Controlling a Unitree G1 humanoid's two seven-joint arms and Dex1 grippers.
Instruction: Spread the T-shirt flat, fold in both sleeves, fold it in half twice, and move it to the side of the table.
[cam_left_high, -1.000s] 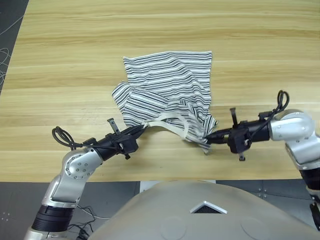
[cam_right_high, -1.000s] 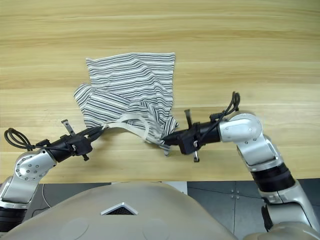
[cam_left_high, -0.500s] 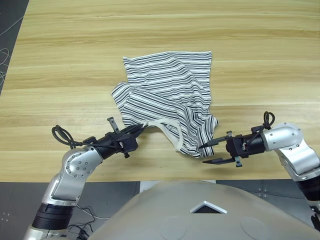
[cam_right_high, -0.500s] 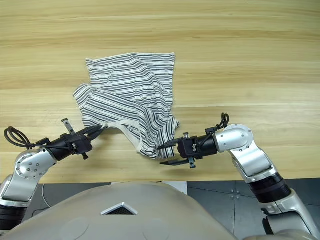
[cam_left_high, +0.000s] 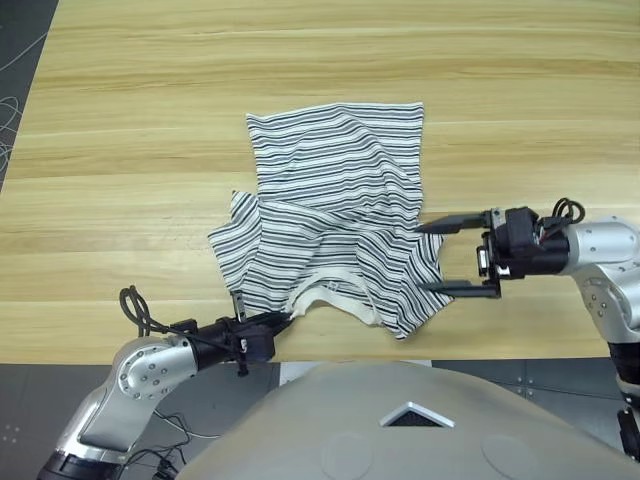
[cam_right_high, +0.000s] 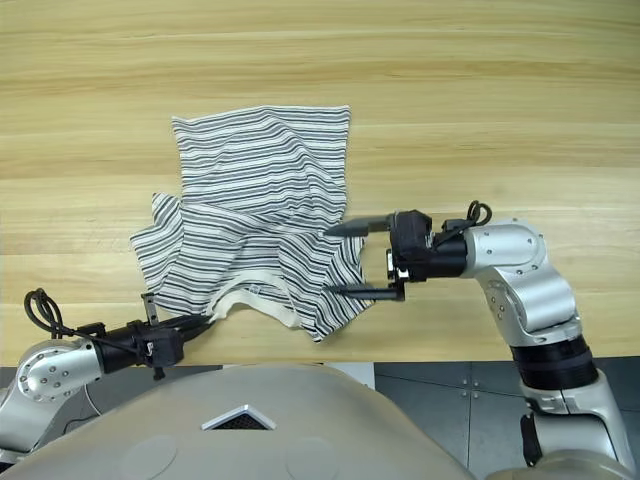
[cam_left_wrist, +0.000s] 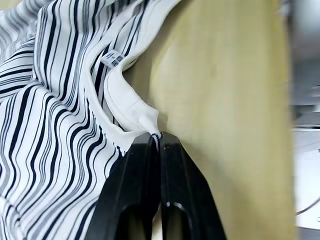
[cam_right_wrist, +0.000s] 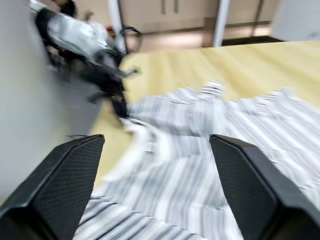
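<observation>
Wooden worktop (cam_left_high: 150, 100) carried the striped T-shirt (cam_left_high: 335, 170), which lay crumpled toward the near edge. I observed the left end effector (cam_left_high: 287, 319) clenched on the white collar rib at the garment's near-left side. The right end effector (cam_left_high: 420, 258) stood released, fingers spread wide, with its tips at the T-shirt's right edge.

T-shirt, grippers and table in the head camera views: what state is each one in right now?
T-shirt: crumpled and bunched, not yet spread flat, lying near the table's front edge.
Left gripper: shut on the T-shirt's white collar band.
Right gripper: open, at the T-shirt's right edge, gripping nothing.
Table: wooden, carrying the T-shirt.
</observation>
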